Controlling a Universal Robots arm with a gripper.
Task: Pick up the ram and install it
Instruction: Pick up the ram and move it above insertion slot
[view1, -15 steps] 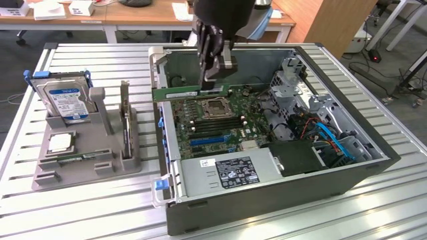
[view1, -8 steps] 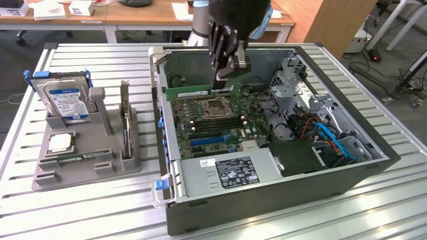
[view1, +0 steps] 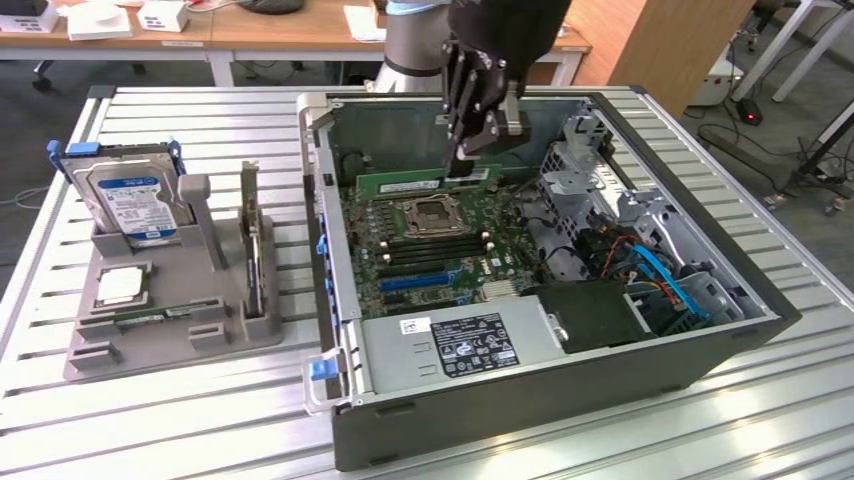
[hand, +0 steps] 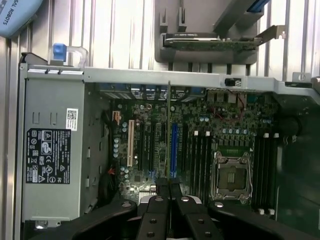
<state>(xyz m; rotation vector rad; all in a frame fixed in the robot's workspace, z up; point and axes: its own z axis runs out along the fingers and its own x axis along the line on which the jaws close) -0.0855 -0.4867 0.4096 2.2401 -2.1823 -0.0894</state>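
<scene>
One tool (view1: 467, 168) is closed narrow on one ram (view1: 411, 185), a green stick held on edge part-way along. It sits inside the one open computer case (view1: 534, 420), over the motherboard (view1: 441, 270) and near the one processor socket (view1: 434, 215). In the wrist view the ram (hand: 168, 130) shows edge-on, running out from the tool (hand: 168, 184). On the table (view1: 160, 425), at the exterior view's left, one grey holder (view1: 200, 338) carries one hard drive (view1: 134, 200), one processor chip (view1: 120, 287) and one upright card (view1: 250, 215).
</scene>
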